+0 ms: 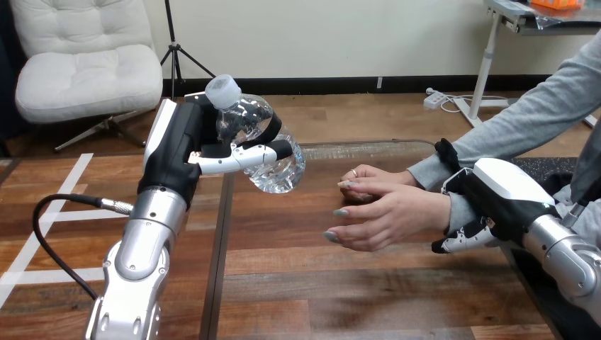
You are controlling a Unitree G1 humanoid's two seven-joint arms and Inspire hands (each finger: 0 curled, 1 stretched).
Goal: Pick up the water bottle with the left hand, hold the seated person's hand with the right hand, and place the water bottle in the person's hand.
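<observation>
The left hand [177,142] is raised over the left part of the table [319,283]. Its fingers [241,157] are curled round a clear bottle [273,166], which it holds off the table. The bottle is tilted, with its white cap [223,91] up and to the left and its base down and to the right, toward the person.

At the right, the person's near hand [386,216] is held out just above the table, open, with fingers pointing left at the bottle but well apart from it. The person's far hand [368,178] lies just behind it, touching it.

The right hand [496,191] is at the near hand's wrist [459,209]. Its fingers are curled over the wrist and its thumb is under, clasping it.
</observation>
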